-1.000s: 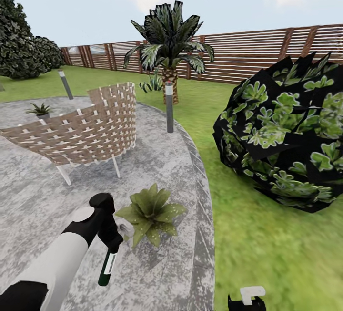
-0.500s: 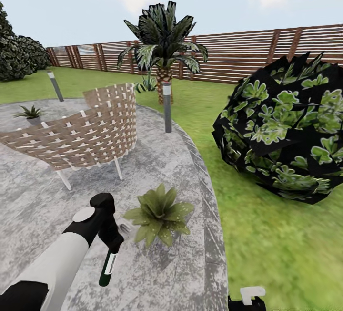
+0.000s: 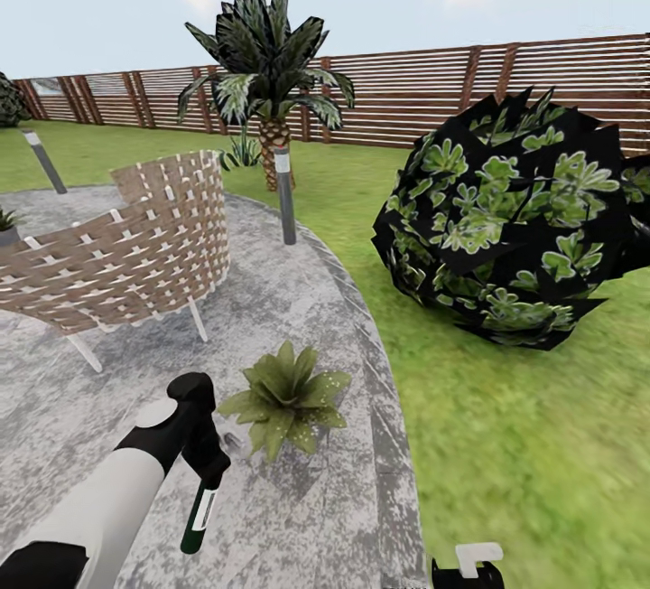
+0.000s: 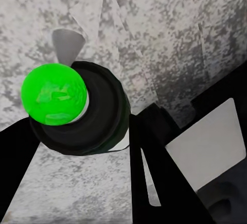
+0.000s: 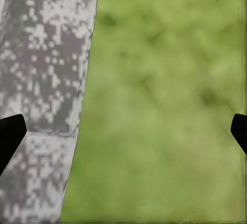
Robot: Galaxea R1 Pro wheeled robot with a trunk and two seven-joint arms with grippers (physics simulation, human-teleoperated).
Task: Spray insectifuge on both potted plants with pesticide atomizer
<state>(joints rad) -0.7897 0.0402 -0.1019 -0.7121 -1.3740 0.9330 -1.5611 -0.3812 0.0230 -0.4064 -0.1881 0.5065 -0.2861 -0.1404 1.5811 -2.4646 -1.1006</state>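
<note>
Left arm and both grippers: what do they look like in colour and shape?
The left arm is a smooth white tube with black joint sections and a round pale-grey disc at the wrist. The left gripper is glossy black with a flat white panel on one finger. The right gripper has black fingertips.

slim dark pesticide atomizer (image 3: 199, 518) hanging base-down over grey patio, leafy potted plant (image 3: 285, 397) just beside

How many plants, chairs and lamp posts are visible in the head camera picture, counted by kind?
Potted plants: 2, one near the left gripper, one cut by the left edge
Palm trees: 1
Bushes: 2, one big and round, one cut by the left edge
Small leafy plants by the palm: 1
Woven chairs: 1
Lamp posts: 2
Total: 9
</note>
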